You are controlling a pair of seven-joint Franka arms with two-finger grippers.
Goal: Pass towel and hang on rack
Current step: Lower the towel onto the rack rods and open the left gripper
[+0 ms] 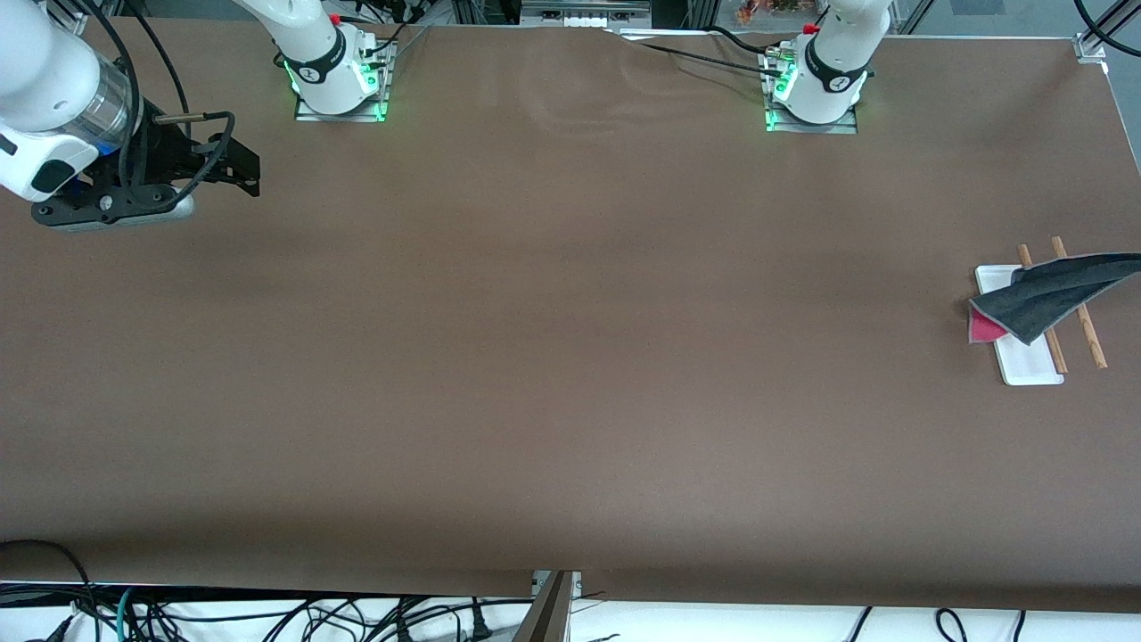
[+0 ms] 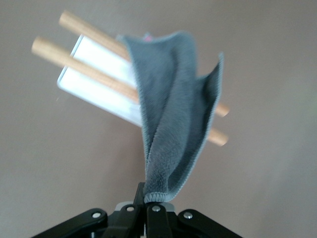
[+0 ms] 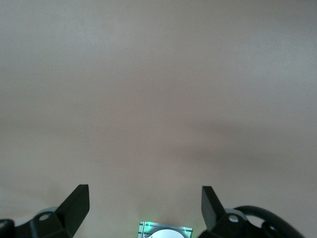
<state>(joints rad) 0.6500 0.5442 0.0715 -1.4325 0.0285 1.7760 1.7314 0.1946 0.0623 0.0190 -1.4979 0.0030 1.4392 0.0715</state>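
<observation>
The towel point(image 1: 1061, 290) lies dark grey side up across the two wooden rods point(image 1: 1092, 343) of the rack point(image 1: 1030, 366) at the left arm's end of the table, with a pink corner point(image 1: 985, 330) showing. One end of it rises past the edge of the front view. In the left wrist view my left gripper point(image 2: 148, 201) is shut on a stitched edge of the towel point(image 2: 173, 109), which drapes over the rods point(image 2: 79, 59) above the white base point(image 2: 96, 93). My right gripper point(image 1: 241, 171) hangs open and empty point(image 3: 144, 196) over bare table at the right arm's end.
The brown table point(image 1: 570, 357) stretches between the two arms. The arm bases point(image 1: 339, 80) stand along its edge farthest from the front camera. Cables point(image 1: 267, 615) hang below the edge nearest that camera.
</observation>
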